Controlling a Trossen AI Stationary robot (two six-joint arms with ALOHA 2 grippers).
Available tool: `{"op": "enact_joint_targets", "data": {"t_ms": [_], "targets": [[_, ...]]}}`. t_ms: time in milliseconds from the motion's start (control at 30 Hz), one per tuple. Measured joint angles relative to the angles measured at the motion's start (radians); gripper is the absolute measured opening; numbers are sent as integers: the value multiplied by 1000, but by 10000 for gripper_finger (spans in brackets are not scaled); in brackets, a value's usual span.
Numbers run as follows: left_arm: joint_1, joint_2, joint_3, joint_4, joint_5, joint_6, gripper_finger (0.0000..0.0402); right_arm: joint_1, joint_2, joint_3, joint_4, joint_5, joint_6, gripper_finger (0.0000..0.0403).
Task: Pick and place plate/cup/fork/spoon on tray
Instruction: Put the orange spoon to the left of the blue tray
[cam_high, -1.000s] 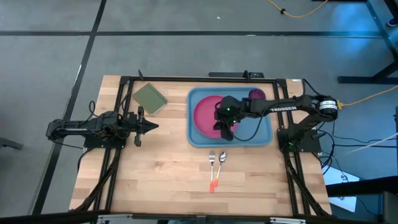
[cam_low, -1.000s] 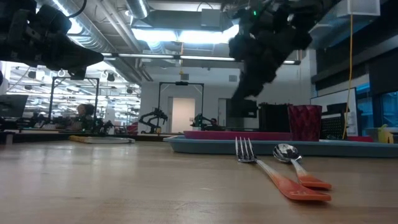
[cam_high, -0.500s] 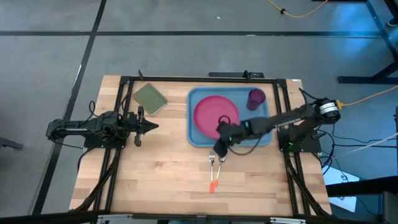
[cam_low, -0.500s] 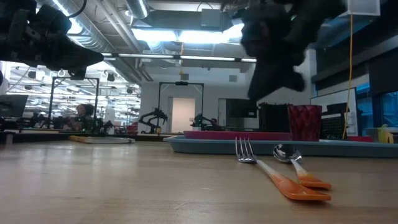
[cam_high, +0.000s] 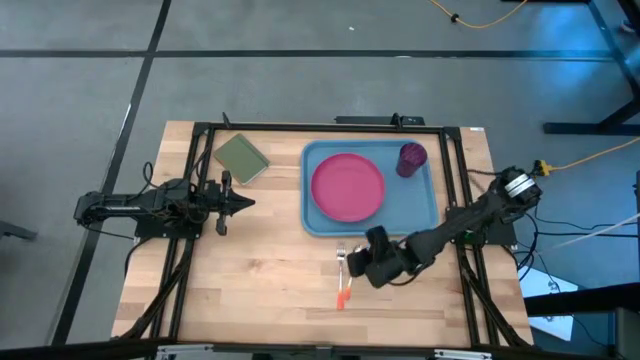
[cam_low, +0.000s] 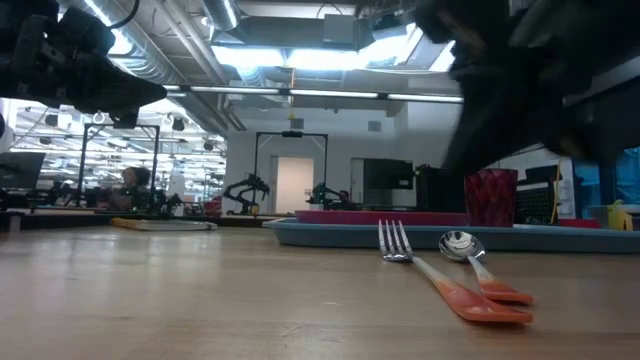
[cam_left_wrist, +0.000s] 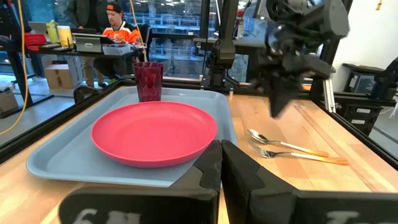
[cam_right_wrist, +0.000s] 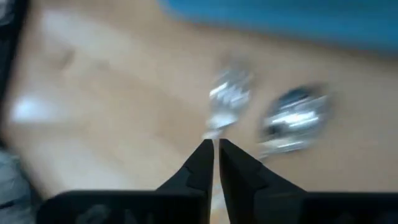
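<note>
The pink plate (cam_high: 348, 187) lies on the light blue tray (cam_high: 420, 210), and the dark purple cup (cam_high: 412, 158) stands upright in the tray's far right corner. The fork (cam_low: 400, 245) and the spoon (cam_low: 461, 245), both with orange handles, lie side by side on the table just near of the tray. My right gripper (cam_high: 365, 263) hangs shut and empty above them. Its wrist view shows the fork's tines (cam_right_wrist: 229, 94) and the spoon's bowl (cam_right_wrist: 296, 117) just beyond the fingertips (cam_right_wrist: 216, 148). My left gripper (cam_high: 240, 202) waits shut and empty at the table's left.
An olive-green square pad (cam_high: 241, 158) lies at the far left of the table. Black frame rails run along the table's left, far and right sides. Bare wood lies on the near half of the table. A person sits in the room beyond the table (cam_left_wrist: 118, 25).
My right gripper has swung from above the plate on the tray toward the table's near edge and now hangs over the fork and spoon. The fork, spoon, plate and cup have not moved.
</note>
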Motion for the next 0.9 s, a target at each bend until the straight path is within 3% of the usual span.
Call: {"op": "enact_joint_targets", "data": {"t_ms": [100, 167, 267, 467, 533, 733, 900], "targets": [[0, 0, 0, 0, 0, 0, 0, -5, 81, 5, 206, -57, -48, 31], [0, 0, 0, 0, 0, 0, 0, -12, 137, 49, 250, -74, -88, 30], [0, 0, 0, 0, 0, 0, 0, -15, 191, 181, 104, -74, -111, 30], [0, 0, 0, 0, -1, 0, 0, -15, 270, 548, -426, -67, -63, 30], [0, 0, 0, 0, -2, 0, 0, -15, 319, 653, -527, -67, -36, 30], [0, 0, 0, 0, -2, 0, 0, -15, 475, 830, -592, -124, -21, 30], [0, 0, 0, 0, -2, 0, 0, -25, 564, 864, -601, -171, -2, 30]]}}
